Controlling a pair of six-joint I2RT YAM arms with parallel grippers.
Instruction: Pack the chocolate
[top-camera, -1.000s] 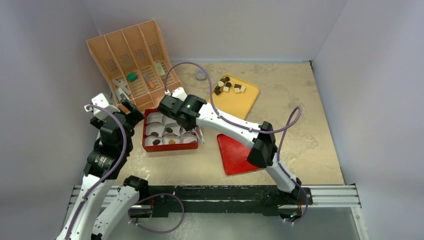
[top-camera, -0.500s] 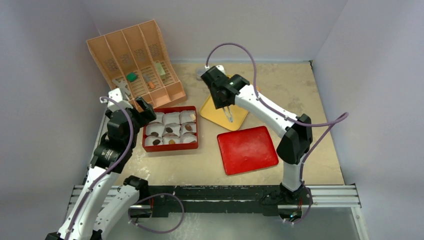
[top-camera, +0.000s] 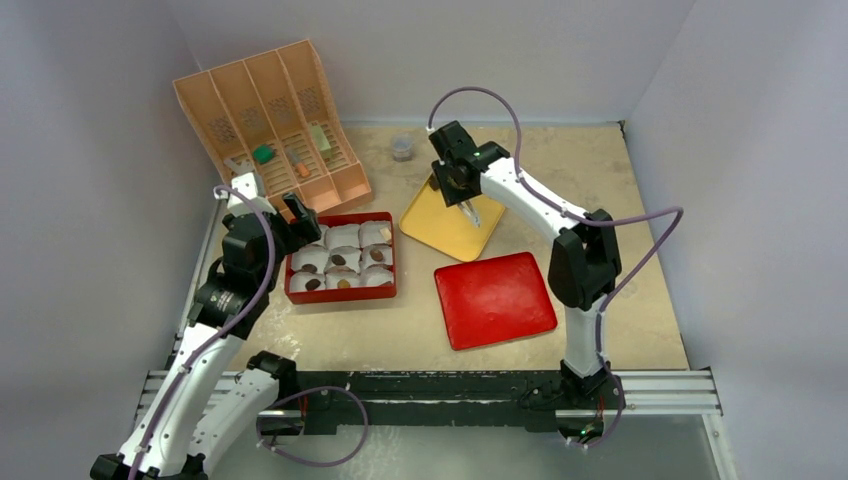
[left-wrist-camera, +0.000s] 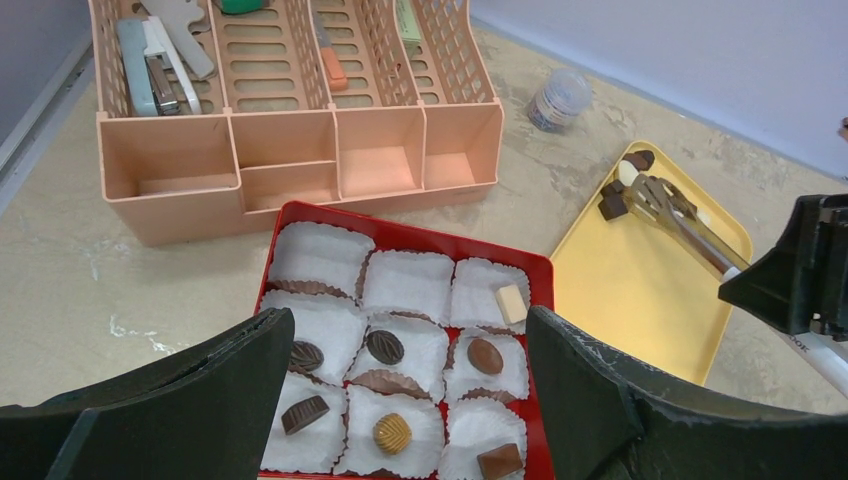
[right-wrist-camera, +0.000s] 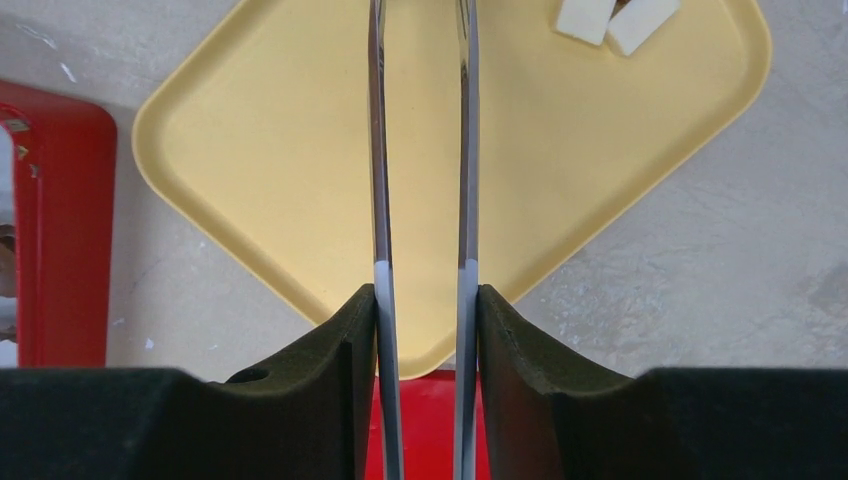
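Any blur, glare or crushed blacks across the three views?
Top view: even light, soft shadows, no glare, sharp; the right arm hides part of the tray. Left wrist: box sharp, left pincer near-black with little detail. Right wrist: bright glare streaks along the tongs, right pincer near-black, tray in focus.

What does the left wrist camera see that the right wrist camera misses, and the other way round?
Only the left wrist view: most of the red box with chocolate pieces in paper cups, the peach organizer, a small jar. Only the right wrist view: a close look at the right gripper clamping the tongs, and the flat red lid. Both: the yellow tray with loose pieces, and the tongs.
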